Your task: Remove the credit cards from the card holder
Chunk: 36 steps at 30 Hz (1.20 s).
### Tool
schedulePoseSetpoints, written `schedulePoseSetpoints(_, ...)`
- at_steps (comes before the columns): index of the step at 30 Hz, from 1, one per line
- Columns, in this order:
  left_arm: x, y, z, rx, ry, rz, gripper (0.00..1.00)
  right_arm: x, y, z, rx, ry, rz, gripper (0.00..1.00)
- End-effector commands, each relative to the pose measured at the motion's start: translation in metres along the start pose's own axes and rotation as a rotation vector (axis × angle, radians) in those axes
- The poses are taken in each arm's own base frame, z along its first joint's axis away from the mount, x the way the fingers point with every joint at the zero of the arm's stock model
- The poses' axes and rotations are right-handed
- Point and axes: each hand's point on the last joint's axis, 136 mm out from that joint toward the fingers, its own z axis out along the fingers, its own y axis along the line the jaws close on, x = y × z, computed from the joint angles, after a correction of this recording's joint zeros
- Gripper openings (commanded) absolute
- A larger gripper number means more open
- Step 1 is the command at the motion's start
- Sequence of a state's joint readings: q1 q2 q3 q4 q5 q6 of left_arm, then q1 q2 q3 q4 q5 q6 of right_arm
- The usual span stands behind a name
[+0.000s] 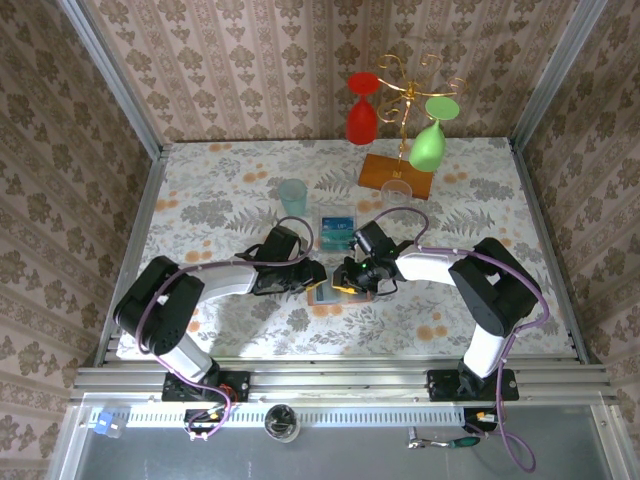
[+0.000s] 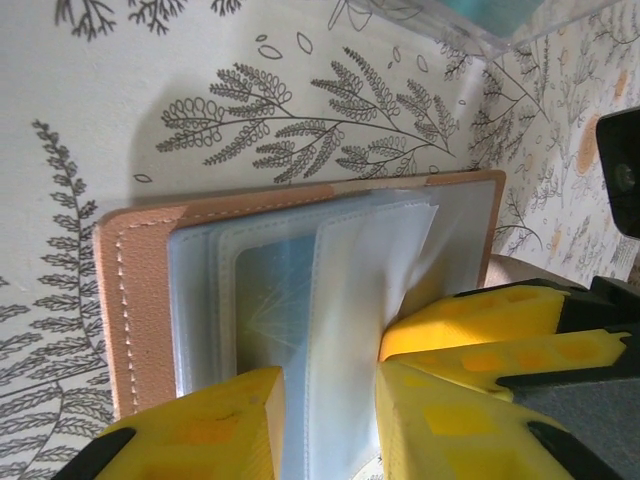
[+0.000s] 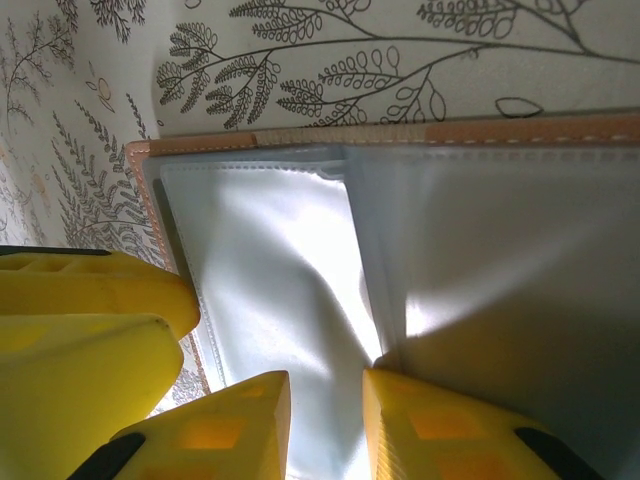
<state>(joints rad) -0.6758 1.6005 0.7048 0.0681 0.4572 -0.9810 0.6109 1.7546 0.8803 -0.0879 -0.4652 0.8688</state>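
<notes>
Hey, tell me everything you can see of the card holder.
The card holder lies open and flat on the flowered tablecloth. It has a tan, stitched, leather-like cover and cloudy clear plastic sleeves inside, one curling up; a bluish card shows through. The left gripper and right gripper each straddle a sleeve; whether they pinch is unclear.

From overhead the light is bright and even, and the arms (image 1: 225, 280) lay only faint, soft shadows on the table (image 1: 220, 190), with a paler band along its near edge. In the left wrist view the holder (image 2: 140, 300) throws a soft grey shadow just beyond it. In the right wrist view white glare washes out the sleeves (image 3: 270, 260), and the close yellow fingers (image 3: 450, 430) are blurred.
</notes>
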Motion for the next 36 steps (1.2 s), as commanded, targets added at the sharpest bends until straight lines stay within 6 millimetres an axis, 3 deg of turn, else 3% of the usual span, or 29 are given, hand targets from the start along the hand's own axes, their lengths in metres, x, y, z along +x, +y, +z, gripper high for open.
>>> schedulePoseSetpoints(1, 0.005, -0.004, 0.004, 0.010, 0.028, -0.007, 0.30, 0.003, 0.002, -0.005, -0.016, 0.005, 0.014, 0.26)
schedulePoseSetpoints(15, 0.003, -0.016, 0.001, 0.043, 0.023, 0.002, 0.23, 0.002, 0.009, -0.013, -0.037, -0.013, 0.004, 0.26)
schedulePoseSetpoints(27, -0.001, -0.035, -0.008, 0.069, 0.011, 0.022, 0.23, -0.010, 0.015, -0.047, -0.042, -0.102, -0.011, 0.27)
schedulePoseSetpoints(36, -0.001, -0.051, 0.002, 0.083, 0.026, 0.045, 0.24, -0.013, 0.006, -0.068, -0.039, -0.145, 0.001, 0.27)
